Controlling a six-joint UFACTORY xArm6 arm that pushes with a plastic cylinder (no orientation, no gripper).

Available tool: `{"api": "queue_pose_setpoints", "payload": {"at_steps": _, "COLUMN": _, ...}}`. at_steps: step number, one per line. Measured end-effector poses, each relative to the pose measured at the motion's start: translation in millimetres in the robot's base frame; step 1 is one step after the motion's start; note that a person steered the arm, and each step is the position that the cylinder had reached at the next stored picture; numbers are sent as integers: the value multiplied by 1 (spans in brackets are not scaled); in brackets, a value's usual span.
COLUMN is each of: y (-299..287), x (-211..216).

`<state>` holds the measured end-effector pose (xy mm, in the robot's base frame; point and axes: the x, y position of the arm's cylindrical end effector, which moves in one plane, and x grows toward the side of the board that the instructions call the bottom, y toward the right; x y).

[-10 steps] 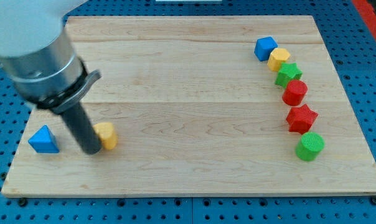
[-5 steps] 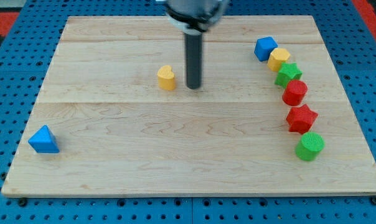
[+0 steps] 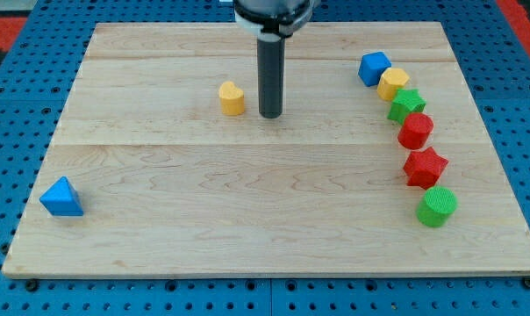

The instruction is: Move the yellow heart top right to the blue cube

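A: Pale wooden board (image 3: 247, 219) on a blue pegboard table (image 3: 10, 132)?

B: Yes. The small yellow heart block (image 3: 232, 97), apparently upright, sits upper-middle, well left of the blue cube (image 3: 374, 67).

A: My tip (image 3: 269, 115)?

B: Just right of the heart, apart, holding nothing.

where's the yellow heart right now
The yellow heart sits in the upper middle of the board, just to the view's left of my tip, apart from it.
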<state>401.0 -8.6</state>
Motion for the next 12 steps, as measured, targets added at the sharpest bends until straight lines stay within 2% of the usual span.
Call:
{"api": "queue_pose_setpoints", "payload": {"at_steps": 1, "y": -54, "x": -20}}
{"api": "queue_pose_setpoints", "payload": {"at_steps": 2, "y": -62, "x": -59}}
{"api": "queue_pose_setpoints", "payload": {"at_steps": 3, "y": -12, "x": -87}}
{"api": "queue_pose_setpoints", "payload": {"at_steps": 4, "y": -1, "x": -100}}
{"api": "queue_pose_setpoints", "payload": {"at_steps": 5, "y": -37, "x": -85}}
{"api": "queue_pose_setpoints", "payload": {"at_steps": 6, "y": -69, "x": -103}}
{"api": "queue_pose_setpoints", "payload": {"at_steps": 7, "y": -57, "x": -130}}
{"api": "queue_pose_setpoints", "payload": {"at_steps": 8, "y": 30, "x": -134}}
{"api": "queue_pose_setpoints", "payload": {"at_steps": 9, "y": 66, "x": -134}}
{"api": "queue_pose_setpoints", "payload": {"at_steps": 10, "y": 3, "x": -144}}
{"api": "queue_pose_setpoints", "payload": {"at_steps": 11, "y": 53, "x": -160}}
{"api": "queue_pose_setpoints", "payload": {"at_steps": 12, "y": 136, "x": -161}}
